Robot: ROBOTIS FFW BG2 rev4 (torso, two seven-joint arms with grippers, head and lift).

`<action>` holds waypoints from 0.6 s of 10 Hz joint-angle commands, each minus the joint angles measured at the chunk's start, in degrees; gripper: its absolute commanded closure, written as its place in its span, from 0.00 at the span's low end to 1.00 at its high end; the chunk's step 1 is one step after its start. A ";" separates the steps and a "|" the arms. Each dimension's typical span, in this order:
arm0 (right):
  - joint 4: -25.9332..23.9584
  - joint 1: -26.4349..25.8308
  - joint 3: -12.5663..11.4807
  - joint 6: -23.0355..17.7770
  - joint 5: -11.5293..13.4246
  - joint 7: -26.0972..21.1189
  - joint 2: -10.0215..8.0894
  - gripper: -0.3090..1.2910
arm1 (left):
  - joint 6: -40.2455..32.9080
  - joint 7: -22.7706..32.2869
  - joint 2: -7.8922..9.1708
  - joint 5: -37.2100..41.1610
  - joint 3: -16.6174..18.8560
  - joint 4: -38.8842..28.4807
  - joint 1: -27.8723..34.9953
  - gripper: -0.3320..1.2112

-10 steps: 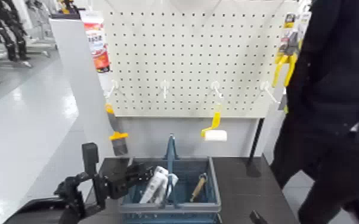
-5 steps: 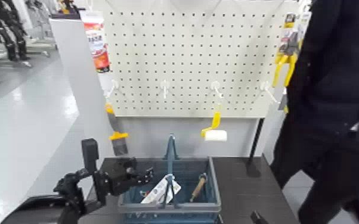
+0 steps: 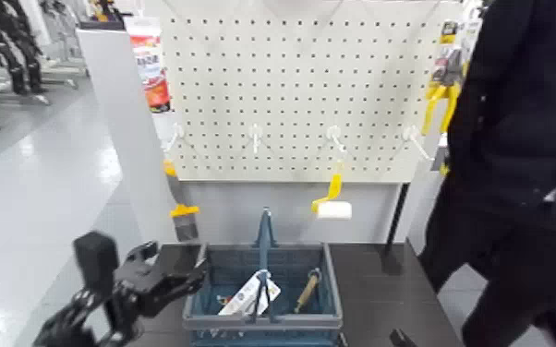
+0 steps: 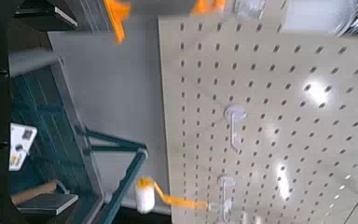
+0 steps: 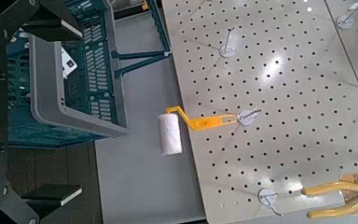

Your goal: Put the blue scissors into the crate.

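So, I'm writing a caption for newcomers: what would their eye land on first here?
Probably the big cream pegboard filling the middle. Next, the blue-grey crate below it, its handle upright and a white card lying inside. Bright yellow-handled pliers hang at the pegboard's right edge, near a person in black.

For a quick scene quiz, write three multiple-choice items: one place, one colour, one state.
1. Where is the white card?
A) On the pegboard
B) Inside the crate
C) On the floor

2. What colour is the paint roller's handle?
A) Yellow
B) Green
C) Red

3. How does the crate's handle stand?
A) Folded flat
B) Detached
C) Upright

1: B, the white card lies within the walls of the crate.
2: A, the paint roller hangs by a yellow handle.
3: C, the crate's handle rises above the rim.
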 commanded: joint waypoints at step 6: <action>-0.69 0.72 -0.64 -0.26 0.35 -0.09 0.01 0.28 | -20.57 20.33 -1.95 -3.38 -6.01 -4.75 19.81 0.28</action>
